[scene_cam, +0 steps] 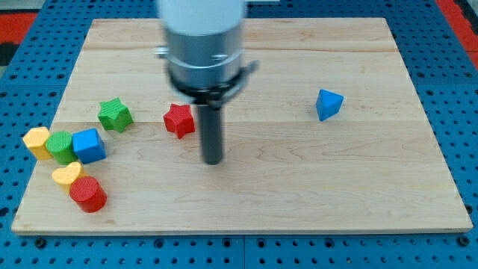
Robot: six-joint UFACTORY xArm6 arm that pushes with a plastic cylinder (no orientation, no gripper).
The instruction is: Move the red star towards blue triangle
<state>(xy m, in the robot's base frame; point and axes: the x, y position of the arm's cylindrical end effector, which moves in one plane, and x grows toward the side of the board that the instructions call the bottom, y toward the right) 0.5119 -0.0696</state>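
No containers on your board (254,194): it is pale wood with visible grain, lying on a blue perforated base (448,45).

Blocks look ridged, matte. Red star (179,119) sits left of centre. Blue triangle (328,104) lies well apart, toward the view's right. Green star (115,114) is near the red star's left. At the view's left edge, a tight cluster: yellow block (36,140) (shape unclear), green block (60,146), blue cube (89,146), touching in a row. Below them, yellow heart (66,175) touches red cylinder (89,195).

You have no fingers to report: the arm ends in a dark, smooth rod holding nothing. My tip (213,160) is moving, a short gap clear of the red star, at its lower right.
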